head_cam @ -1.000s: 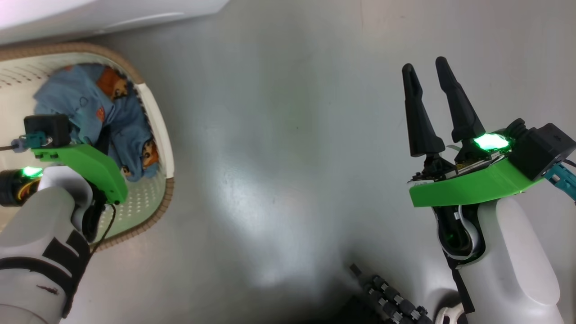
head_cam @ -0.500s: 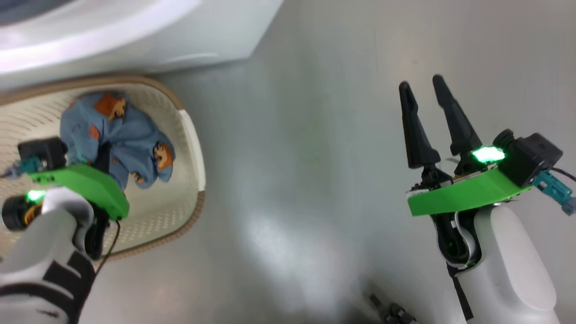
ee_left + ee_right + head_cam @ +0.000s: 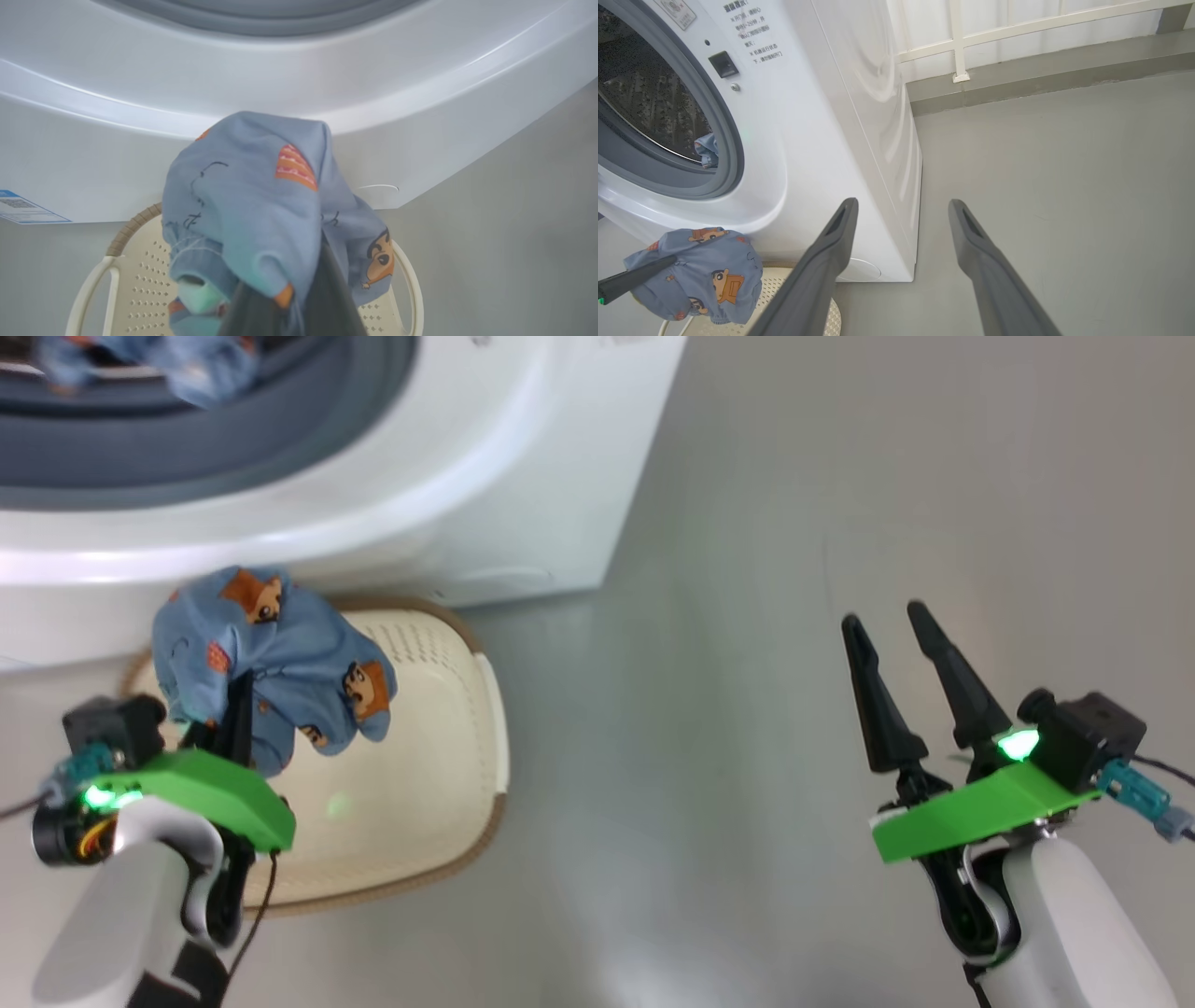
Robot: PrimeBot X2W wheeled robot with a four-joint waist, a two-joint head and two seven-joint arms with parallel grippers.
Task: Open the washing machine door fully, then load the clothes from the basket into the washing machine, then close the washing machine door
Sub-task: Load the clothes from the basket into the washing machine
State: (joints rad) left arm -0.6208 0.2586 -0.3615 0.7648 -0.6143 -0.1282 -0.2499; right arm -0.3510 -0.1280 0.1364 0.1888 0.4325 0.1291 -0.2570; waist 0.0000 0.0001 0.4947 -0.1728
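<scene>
Head view. Left gripper (image 3: 235, 714) at 8 o'clock, its 2 fingers pinched tight on a bear-print garment (image 3: 280, 663), which hangs bunched over the basket (image 3: 457, 821). The basket sits on the floor (image 3: 747, 569), just beside the washing machine (image 3: 523, 476) front at 11 o'clock. 2nd garment (image 3: 201, 373) lies inside the drum opening. Right gripper (image 3: 882, 614) at 4 o'clock, fingers spread wide, nothing between them.
</scene>
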